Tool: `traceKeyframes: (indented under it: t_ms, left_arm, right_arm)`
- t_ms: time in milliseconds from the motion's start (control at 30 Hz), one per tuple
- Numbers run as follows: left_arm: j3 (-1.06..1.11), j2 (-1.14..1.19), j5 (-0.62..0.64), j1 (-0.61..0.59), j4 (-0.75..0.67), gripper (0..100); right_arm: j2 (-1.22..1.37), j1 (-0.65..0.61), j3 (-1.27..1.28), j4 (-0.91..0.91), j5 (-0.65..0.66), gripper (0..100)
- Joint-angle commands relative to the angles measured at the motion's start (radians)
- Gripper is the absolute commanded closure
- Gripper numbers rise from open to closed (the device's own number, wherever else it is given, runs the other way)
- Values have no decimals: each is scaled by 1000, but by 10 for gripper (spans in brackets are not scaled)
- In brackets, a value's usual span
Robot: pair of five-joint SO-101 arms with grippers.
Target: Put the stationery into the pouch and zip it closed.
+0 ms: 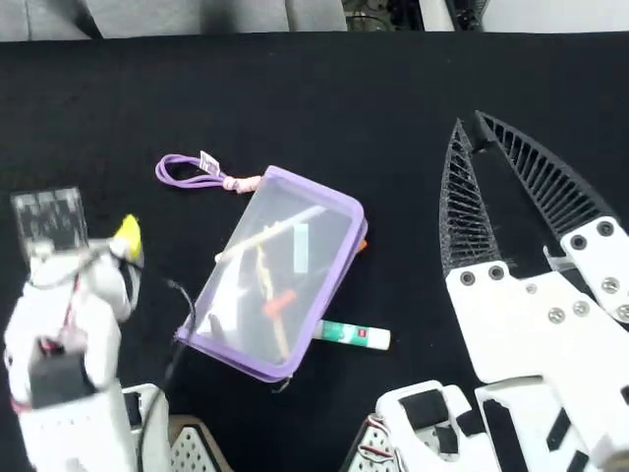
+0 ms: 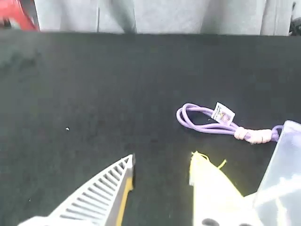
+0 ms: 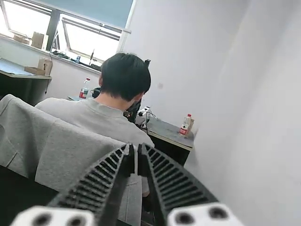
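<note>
A clear pouch with purple trim (image 1: 280, 275) lies mid-table with pens and other stationery inside it. A green and white glue stick (image 1: 356, 336) pokes out at its near right corner. The pouch's purple strap (image 1: 187, 172) trails to the far left. My left gripper (image 1: 88, 231) sits left of the pouch, open and empty. In the left wrist view its fingertips (image 2: 162, 162) hover over bare cloth, with the strap (image 2: 207, 120) just beyond and a pouch corner (image 2: 284, 179) to one side. My right gripper (image 1: 470, 120) is raised at the right of the pouch, shut on nothing (image 3: 135, 147).
Black cloth (image 1: 324, 98) covers the table. A small orange item (image 1: 364, 244) peeks out at the pouch's right edge. The bases of both arms stand along the near edge. Behind the table sits a person in a grey top (image 3: 89, 127).
</note>
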Motion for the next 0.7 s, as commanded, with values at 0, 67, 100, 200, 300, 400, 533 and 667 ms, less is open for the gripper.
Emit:
traceKeyframes:
  t_ms: [0,67,100,200,300,400,533,667]
  left_arm:
    - [-278,454,40,12,-20,798]
    - [-390,632,64,12,-17,798]
    - [-443,715,87,12,-17,798]
    - [-588,942,137,18,-15,797]
    - [-716,1145,138,54,-15,797]
    - [-822,1320,137,94,-15,797]
    - [-966,1522,137,127,-17,796]
    - [-1133,1692,137,117,-15,796]
  right_arm:
    - [16,17,-10,-23,-2,961]
    - [16,17,-10,-23,0,961]
    - [16,17,-10,-23,0,961]
    - [16,17,-10,-21,2,961]
    - [16,17,-10,-21,5,960]
    - [16,17,-8,-20,5,960]
    - [16,17,-8,-20,6,960]
    - [16,17,-8,-20,6,960]
